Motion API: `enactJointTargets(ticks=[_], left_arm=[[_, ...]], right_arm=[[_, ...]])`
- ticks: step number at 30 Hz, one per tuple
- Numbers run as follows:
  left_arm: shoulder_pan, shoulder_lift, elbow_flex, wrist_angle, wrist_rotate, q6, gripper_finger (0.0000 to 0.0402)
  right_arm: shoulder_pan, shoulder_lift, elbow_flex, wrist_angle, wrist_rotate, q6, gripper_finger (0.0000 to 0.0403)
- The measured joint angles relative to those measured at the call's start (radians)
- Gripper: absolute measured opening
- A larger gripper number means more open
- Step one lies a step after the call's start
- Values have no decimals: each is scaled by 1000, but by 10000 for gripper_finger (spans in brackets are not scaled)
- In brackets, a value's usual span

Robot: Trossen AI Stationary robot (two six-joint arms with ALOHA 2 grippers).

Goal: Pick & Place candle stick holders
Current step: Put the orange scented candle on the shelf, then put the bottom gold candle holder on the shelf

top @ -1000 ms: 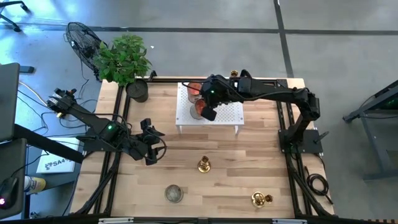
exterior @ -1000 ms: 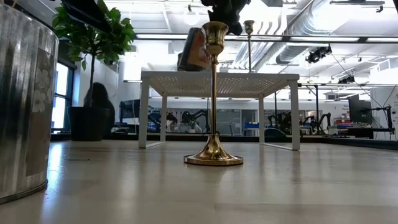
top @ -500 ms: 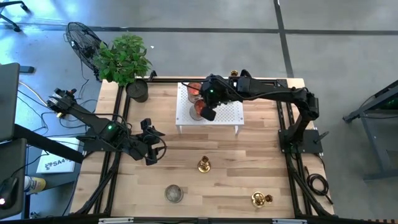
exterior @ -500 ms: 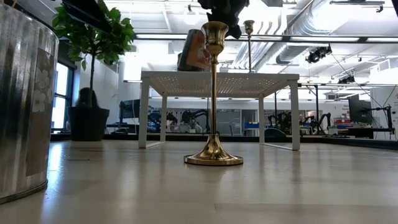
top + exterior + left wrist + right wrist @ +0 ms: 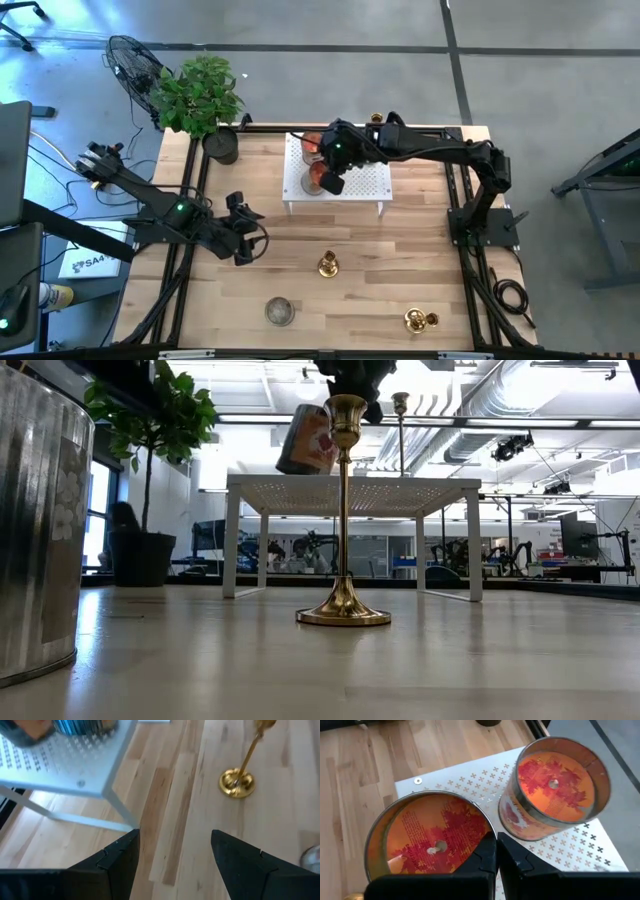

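Observation:
A gold candle stick holder [image 5: 327,265] stands upright on its round base mid-table; it also shows in the low view [image 5: 343,510] and the left wrist view [image 5: 237,782]. Another gold holder stands near the right front [image 5: 415,320], and one stands at the far edge [image 5: 376,118]. My right gripper [image 5: 332,178] is over the white perforated stand [image 5: 365,185], shut on a glass jar with an orange-red candle [image 5: 427,842]. A second jar [image 5: 552,787] rests on the stand beside it. My left gripper [image 5: 250,240] hovers open over the table's left part, touching nothing. My right gripper pinches the jar's rim [image 5: 489,831] between its two fingers, one finger inside the jar and one outside. The fingers slant down from the table's right side. The jar [image 5: 308,440] is tilted in the hold, its bottom close over the stand's top; whether it touches, I cannot tell.
A squat grey tin [image 5: 279,311] sits near the front edge and looms large at the low view's left [image 5: 40,530]. A potted plant [image 5: 200,95] stands at the far left corner. Bare wood lies between the stand and the middle holder.
The jar in my right gripper was already tilted, and its tilt has barely changed. Both grippers have stayed almost in place.

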Motion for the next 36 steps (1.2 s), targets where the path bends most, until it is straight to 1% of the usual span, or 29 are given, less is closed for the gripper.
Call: enactJointTargets(ticks=[5,9,18,26,33,36], left_arm=[[0,0,-47,13,1,-4,239],[0,0,-54,21,1,-1,239],[0,0,-54,20,1,10,239],[0,0,-54,20,2,10,239],[0,0,-54,20,2,8,239],[0,-1,-54,19,14,5,239]], right_arm=[[-4,0,0,7,4,0,0],[-4,0,0,40,0,6,4],[-5,-1,1,55,-10,10,44],[-4,-1,1,57,-10,21,61],[-3,-10,1,83,63,-26,81],[8,-48,1,119,87,-71,90]])
